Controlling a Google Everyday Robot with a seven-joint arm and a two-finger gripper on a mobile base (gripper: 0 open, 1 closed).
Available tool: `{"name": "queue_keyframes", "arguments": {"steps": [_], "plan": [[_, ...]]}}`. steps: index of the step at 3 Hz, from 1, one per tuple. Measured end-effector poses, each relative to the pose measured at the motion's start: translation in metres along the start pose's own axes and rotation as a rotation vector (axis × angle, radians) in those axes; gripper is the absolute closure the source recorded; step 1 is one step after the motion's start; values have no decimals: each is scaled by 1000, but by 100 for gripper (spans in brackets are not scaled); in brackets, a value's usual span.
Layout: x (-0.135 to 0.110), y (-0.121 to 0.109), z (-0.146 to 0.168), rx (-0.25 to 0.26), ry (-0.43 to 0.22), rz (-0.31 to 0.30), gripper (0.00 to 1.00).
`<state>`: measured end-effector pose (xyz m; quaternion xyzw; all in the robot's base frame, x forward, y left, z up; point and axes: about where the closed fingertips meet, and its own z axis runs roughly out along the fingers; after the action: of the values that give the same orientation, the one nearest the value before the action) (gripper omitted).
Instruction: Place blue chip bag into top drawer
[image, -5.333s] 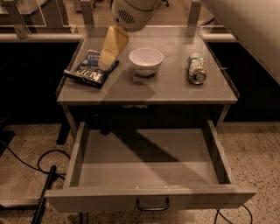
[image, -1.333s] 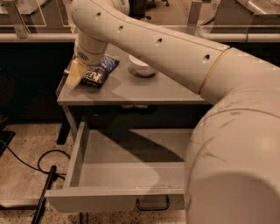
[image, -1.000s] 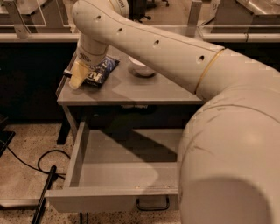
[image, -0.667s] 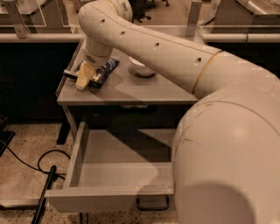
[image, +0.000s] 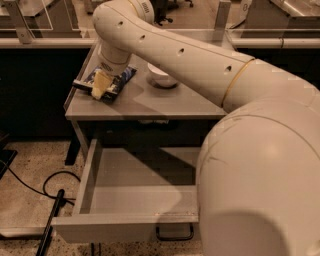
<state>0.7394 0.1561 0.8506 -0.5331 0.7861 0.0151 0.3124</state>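
The blue chip bag (image: 121, 76) lies flat on the left part of the grey tabletop (image: 150, 102). My gripper (image: 100, 87) is down on the bag's middle and covers much of it; the bag's edges show to either side. The top drawer (image: 125, 227) stands pulled out below the tabletop, its grey floor bare where it shows and its dark handle (image: 174, 235) at the front. My large white arm covers the drawer's right part and the right of the table.
A white bowl (image: 161, 78) stands on the tabletop just right of the bag, partly behind my arm. A black cable (image: 30, 186) and a dark pole (image: 50, 226) lie on the speckled floor left of the drawer. A railing runs behind the table.
My gripper has come down from above the table onto the chip bag, shifting left. My arm now fills much more of the right side, hiding the can.
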Motion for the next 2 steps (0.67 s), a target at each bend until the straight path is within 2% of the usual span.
{"name": "queue_keyframes", "arguments": {"steps": [2], "plan": [[0, 0, 0, 0, 0, 0, 66]]}}
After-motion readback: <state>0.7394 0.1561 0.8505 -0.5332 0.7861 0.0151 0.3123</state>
